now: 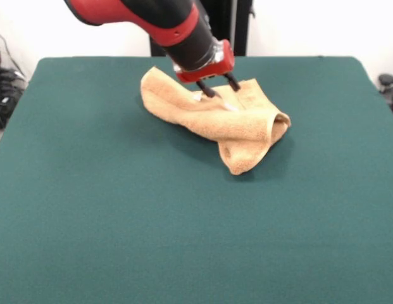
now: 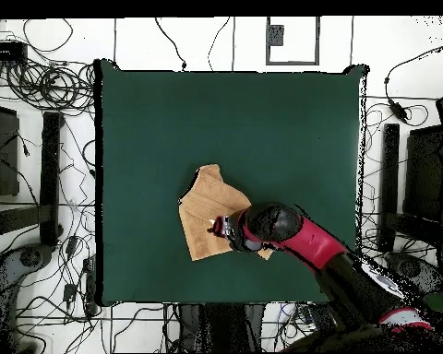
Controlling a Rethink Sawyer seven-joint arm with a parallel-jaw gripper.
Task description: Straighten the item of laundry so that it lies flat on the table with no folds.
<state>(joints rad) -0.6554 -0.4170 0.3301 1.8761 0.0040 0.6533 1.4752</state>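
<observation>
Your gripper (image 1: 219, 90) has both fingers spread, just above the towel (image 1: 212, 117) with nothing pinched. Towel's bunched right beneath it on the table (image 1: 120, 209), one flap doubled over, so it's probably lining up a grab.

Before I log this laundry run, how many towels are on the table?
1. A single orange-tan terry towel lies rumpled and folded over itself on the far middle of the green table, under the gripper. Nothing else shows on the felt.

No legible text, labels, brands, numbers or signs on anything in either view
</observation>
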